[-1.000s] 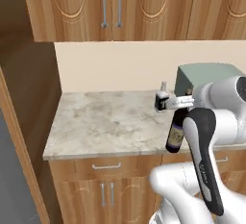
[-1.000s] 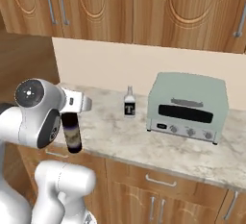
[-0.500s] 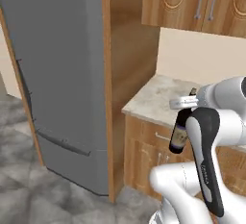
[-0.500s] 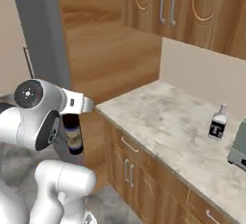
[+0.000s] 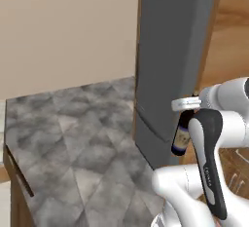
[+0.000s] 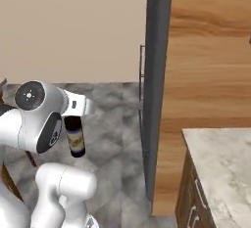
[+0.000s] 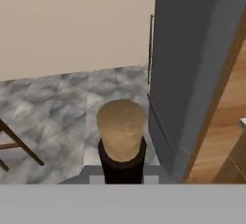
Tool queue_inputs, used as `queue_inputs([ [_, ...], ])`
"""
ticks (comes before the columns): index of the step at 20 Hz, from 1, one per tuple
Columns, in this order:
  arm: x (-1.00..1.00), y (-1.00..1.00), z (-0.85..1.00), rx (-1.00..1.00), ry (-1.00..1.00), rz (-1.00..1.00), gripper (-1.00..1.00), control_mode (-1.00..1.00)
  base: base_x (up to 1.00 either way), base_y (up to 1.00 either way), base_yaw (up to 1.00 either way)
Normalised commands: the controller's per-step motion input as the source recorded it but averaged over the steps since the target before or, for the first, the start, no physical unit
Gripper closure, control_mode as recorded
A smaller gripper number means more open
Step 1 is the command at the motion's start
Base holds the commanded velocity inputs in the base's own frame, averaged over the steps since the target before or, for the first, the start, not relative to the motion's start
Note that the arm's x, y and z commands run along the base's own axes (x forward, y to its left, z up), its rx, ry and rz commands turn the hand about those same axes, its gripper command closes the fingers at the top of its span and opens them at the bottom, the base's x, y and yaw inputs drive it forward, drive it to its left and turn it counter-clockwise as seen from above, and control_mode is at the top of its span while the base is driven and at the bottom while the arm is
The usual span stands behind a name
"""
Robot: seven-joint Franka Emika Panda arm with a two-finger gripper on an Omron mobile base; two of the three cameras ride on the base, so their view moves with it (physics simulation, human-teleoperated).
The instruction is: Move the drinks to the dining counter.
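Fingers are clamped on the neck of the wine bottle (image 5: 182,134), which hangs upright below the gripper (image 5: 186,105), long axis vertical, label toward me. From the left base view I see it carried above the grey floor (image 5: 73,143), beside the grey fridge (image 5: 170,65).

From the right base view the bottle (image 6: 74,136) hangs clear of the fridge (a worktop (image 6: 225,163) sits well apart).

From the hand view I look straight down on the cork (image 7: 120,128); no dining counter in sight.

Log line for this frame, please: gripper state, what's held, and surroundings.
gripper: shut on wine bottle | bottle: upright, hanging off the floor | surroundings: grey fridge right, stone floor below | dining counter: not reached
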Motion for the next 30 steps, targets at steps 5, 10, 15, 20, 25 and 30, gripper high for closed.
queue_inputs([
  [5,0.0,0.0,0.0,0.0,0.0,0.0,1.0,1.0,0.04,-0.02,0.97],
  [10,0.0,0.0,0.0,0.0,0.0,0.0,1.0,1.0,0.43,-0.34,0.61],
  [15,0.0,0.0,0.0,0.0,0.0,0.0,1.0,1.0,0.97,-0.64,0.29],
  [20,0.0,0.0,0.0,0.0,0.0,0.0,1.0,1.0,1.0,-0.78,0.28],
  [25,0.0,0.0,0.0,0.0,0.0,0.0,1.0,1.0,1.0,-0.74,0.34],
  [30,0.0,0.0,0.0,0.0,0.0,0.0,1.0,1.0,0.99,-0.72,0.45],
])
